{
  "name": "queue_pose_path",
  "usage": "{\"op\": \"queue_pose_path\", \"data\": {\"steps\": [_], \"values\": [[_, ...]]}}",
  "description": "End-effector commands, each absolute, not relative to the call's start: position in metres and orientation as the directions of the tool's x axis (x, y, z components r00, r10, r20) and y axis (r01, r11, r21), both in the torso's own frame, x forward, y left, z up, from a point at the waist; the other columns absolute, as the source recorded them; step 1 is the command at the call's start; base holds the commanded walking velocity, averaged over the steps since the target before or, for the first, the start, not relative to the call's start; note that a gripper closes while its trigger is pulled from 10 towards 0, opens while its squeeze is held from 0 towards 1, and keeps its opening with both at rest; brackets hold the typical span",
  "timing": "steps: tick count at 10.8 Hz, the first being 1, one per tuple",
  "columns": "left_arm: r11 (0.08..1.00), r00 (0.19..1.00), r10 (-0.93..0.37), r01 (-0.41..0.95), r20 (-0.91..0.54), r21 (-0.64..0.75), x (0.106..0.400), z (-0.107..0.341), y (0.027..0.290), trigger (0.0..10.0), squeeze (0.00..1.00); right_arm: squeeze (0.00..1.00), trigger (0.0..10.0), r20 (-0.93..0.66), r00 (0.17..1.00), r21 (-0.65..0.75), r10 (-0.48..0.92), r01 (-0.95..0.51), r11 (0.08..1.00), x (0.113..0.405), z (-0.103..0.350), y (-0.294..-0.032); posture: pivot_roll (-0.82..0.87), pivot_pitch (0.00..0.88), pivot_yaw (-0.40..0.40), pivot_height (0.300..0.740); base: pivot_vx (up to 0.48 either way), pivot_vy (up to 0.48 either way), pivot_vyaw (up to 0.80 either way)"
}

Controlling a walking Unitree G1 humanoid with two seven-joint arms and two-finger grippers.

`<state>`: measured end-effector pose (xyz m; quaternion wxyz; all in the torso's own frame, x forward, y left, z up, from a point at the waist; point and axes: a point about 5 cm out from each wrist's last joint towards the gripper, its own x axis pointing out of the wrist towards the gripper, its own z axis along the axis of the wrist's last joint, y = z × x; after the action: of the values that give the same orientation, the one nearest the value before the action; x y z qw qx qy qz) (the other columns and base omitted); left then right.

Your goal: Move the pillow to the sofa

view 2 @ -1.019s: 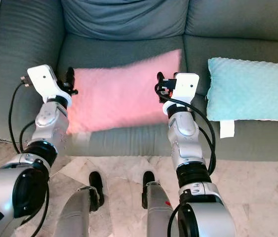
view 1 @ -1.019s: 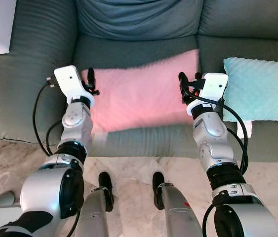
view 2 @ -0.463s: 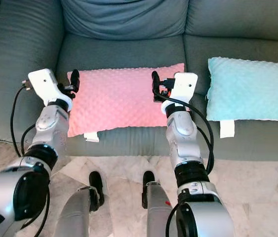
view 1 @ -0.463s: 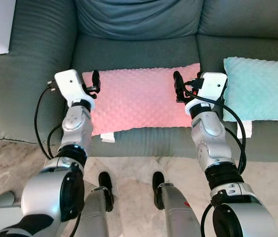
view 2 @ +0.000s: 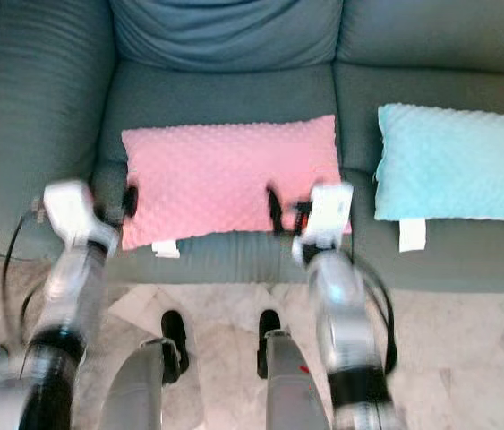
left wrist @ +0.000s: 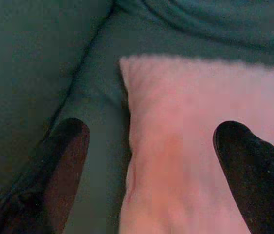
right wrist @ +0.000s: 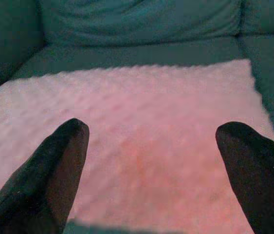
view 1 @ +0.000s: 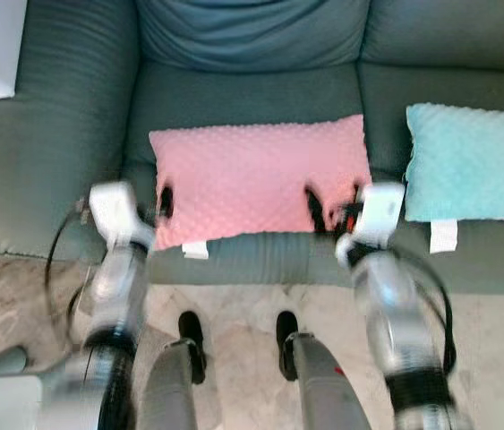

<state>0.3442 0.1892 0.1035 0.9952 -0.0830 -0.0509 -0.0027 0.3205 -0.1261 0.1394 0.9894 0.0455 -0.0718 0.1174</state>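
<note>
The grey-green fabric sofa (view 1: 64,116) fills the scene. The left gripper (view 1: 164,202) hangs at the pink dimpled rectangular pillow's (view 1: 256,179) left edge, blurred, its jaws spread wide and holding nothing, one finger over the cushion, the other over the seat. The pillow lies flat on the left seat cushion, a white tag at its front edge. The right gripper (view 1: 332,208) is low at the pillow's front right corner, jaws likewise released. A light turquoise dimpled pillow (view 1: 471,161) rests on the next seat.
</note>
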Motion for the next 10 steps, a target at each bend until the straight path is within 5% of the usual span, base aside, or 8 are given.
{"op": "queue_pose_path", "data": {"steps": [1, 6, 9, 10], "values": [[0.987, 0.999, -0.017, 0.022, 0.035, -0.161, 0.333, 0.087, 0.190, 10.0, 1.00, 1.00, 10.0, 0.120, 0.962, 0.084, 0.245, -0.256, 0.963, 0.313, 0.133, -0.123, -0.17, 0.536, -0.002, 0.740, 0.000, 0.000, 0.00], [0.984, 0.966, -0.099, 0.059, -0.239, -0.168, 0.268, 0.041, 0.165, 10.0, 1.00, 1.00, 10.0, -0.048, 0.958, 0.096, 0.284, -0.278, 0.956, 0.269, 0.114, -0.109, -0.18, 0.544, -0.014, 0.740, 0.000, 0.000, 0.00], [0.980, 0.922, -0.155, 0.099, -0.355, -0.171, 0.252, 0.025, 0.148, 10.0, 1.00, 1.00, 10.0, -0.097, 0.950, 0.106, 0.295, -0.285, 0.953, 0.270, 0.111, -0.107, -0.18, 0.551, -0.019, 0.740, 0.000, 0.000, 0.00], [0.976, 0.910, -0.179, 0.116, -0.373, -0.186, 0.252, 0.023, 0.137, 10.0, 0.00, 1.00, 10.0, -0.110, 0.948, 0.105, 0.298, -0.287, 0.952, 0.270, 0.112, -0.106, -0.18, 0.547, -0.021, 0.740, 0.000, 0.000, 0.00]]}}
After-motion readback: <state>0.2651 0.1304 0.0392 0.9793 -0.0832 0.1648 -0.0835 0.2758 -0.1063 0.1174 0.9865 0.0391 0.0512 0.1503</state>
